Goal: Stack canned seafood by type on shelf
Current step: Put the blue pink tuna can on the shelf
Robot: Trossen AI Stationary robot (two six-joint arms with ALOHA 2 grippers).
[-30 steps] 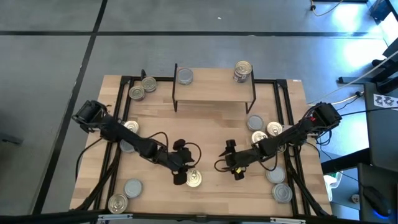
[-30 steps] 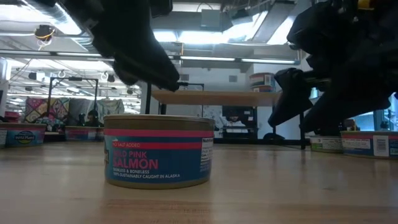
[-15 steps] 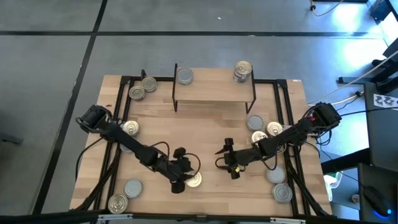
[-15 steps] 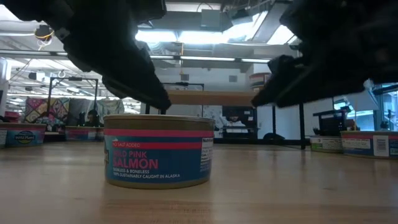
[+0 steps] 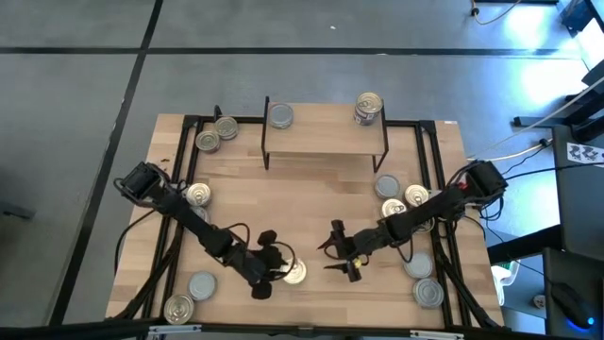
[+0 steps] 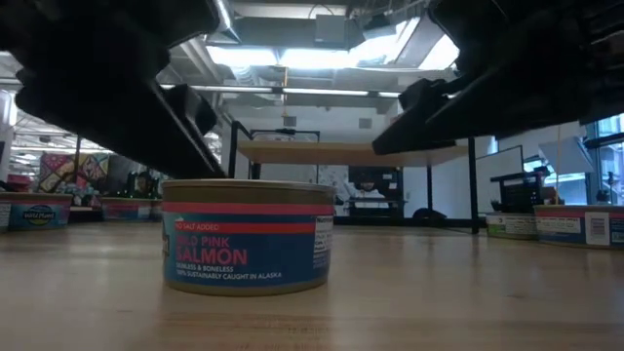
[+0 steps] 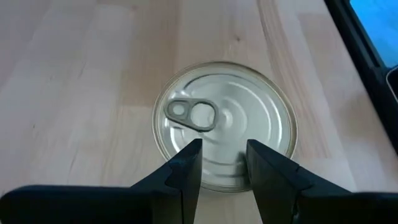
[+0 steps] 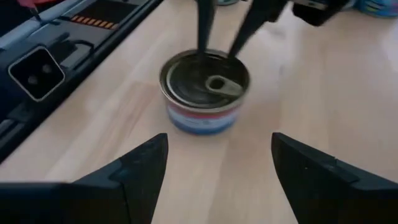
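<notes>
Salmon can: a short round silver-topped tin with a blue-and-pink salmon label point(image 5: 294, 273) is standing upright near the front of the light wooden tabletop point(image 5: 311, 189).
Left pincer point(image 7: 222, 163): hovering over the tin's lid, fingers narrowly apart, gripping nothing.
Right pincer point(image 5: 337, 255): hanging just beside the tin, fingers spread wide.
Shelf: the small light-wood board on black legs point(image 5: 326, 132) is carrying tins at the back.

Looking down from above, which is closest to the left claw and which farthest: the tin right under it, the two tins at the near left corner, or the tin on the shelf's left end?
From the left gripper:
1. Salmon tin, directly below it, front centre.
2. Corner tins, front left edge.
3. Shelf tin, on the shelf at the back, farthest.
</notes>
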